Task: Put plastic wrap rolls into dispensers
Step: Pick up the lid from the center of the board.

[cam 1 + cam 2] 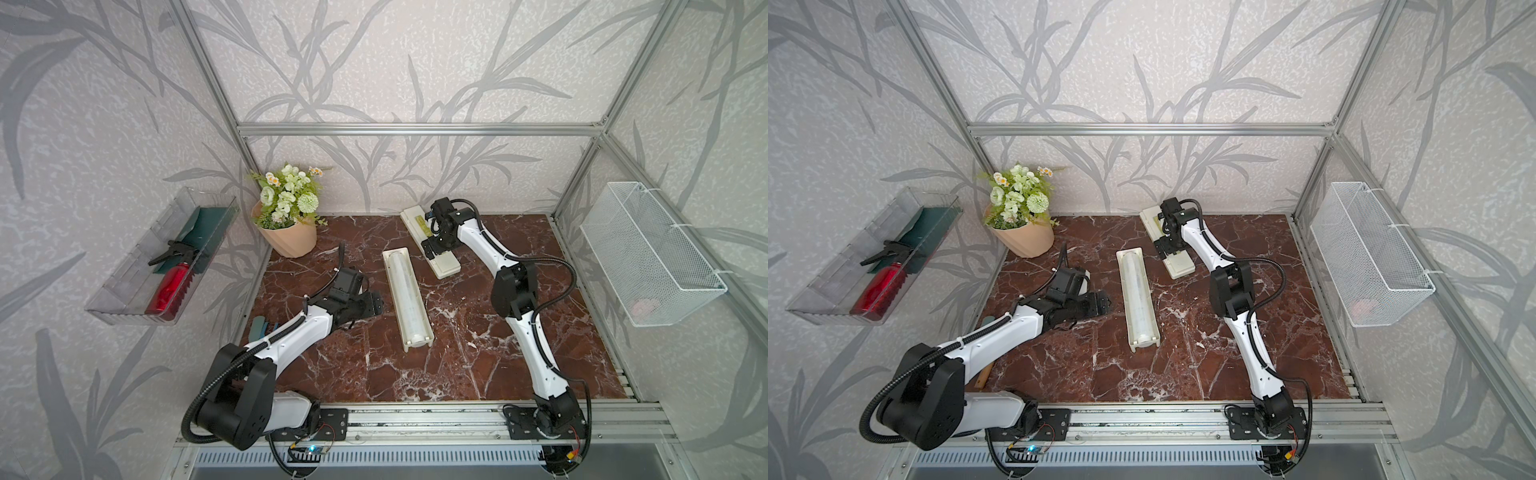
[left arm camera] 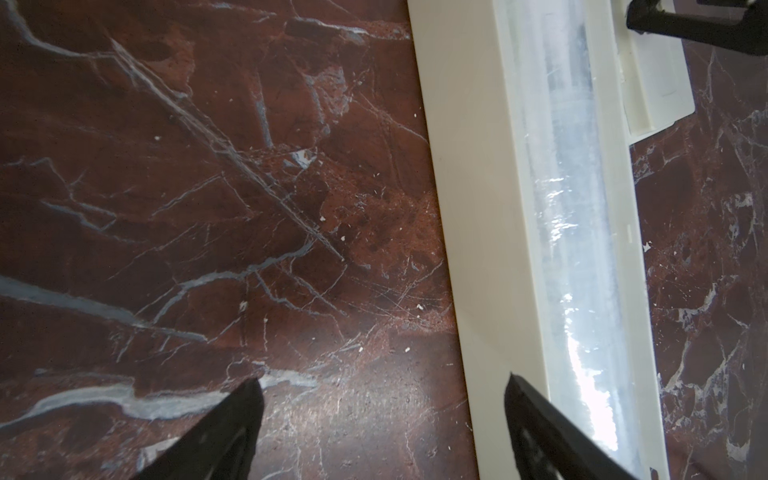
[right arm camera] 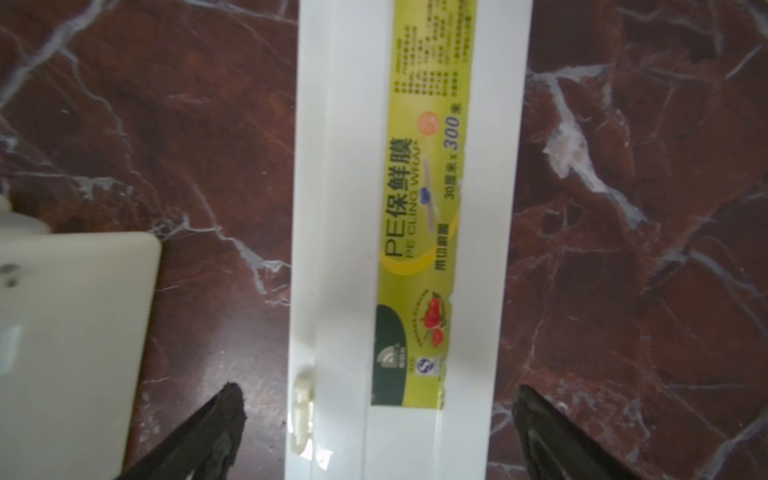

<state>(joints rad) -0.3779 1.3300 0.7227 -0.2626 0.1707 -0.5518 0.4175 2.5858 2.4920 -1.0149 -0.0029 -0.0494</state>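
**Top views:** in both top views the box (image 1: 417, 344) (image 1: 1144, 345) lies lengthwise mid-counter (image 1: 478, 365) with its lid off. The roll (image 1: 405, 291) (image 1: 1136, 291) lies inside it, running nearly the box's full length. The lid (image 1: 446, 266) (image 1: 1181, 266) lies flat behind and to the right of the box, near it but apart. The right tool (image 1: 434, 246) (image 1: 1169, 245) is over the lid's middle, jaws wide, holding nothing. The left tool (image 1: 377, 306) (image 1: 1105, 305) is just left of the box, jaws wide, also holding nothing. A flower pot (image 1: 291, 241) stands well behind and to the left of the box.

**Left wrist:** the left tool (image 2: 383, 379) is spread wide, with bare counter (image 2: 208, 208) between its fingers. One finger (image 2: 540, 432) overlaps the box wall (image 2: 469, 208) in the picture; I cannot tell if it touches. The roll (image 2: 577, 208) is seated in the box. A lid corner (image 2: 660, 95) shows beyond the box, with the right tool (image 2: 685, 25) above it.

**Right wrist:** the right tool (image 3: 378, 390) is spread wide. Its fingers (image 3: 208, 432) straddle the lid (image 3: 340, 166), one on each side and clear of its edges. The yellow-green label (image 3: 419, 249) faces up. The box end (image 3: 75, 332) is beside the lid, with a strip of counter (image 3: 187, 124) between them.
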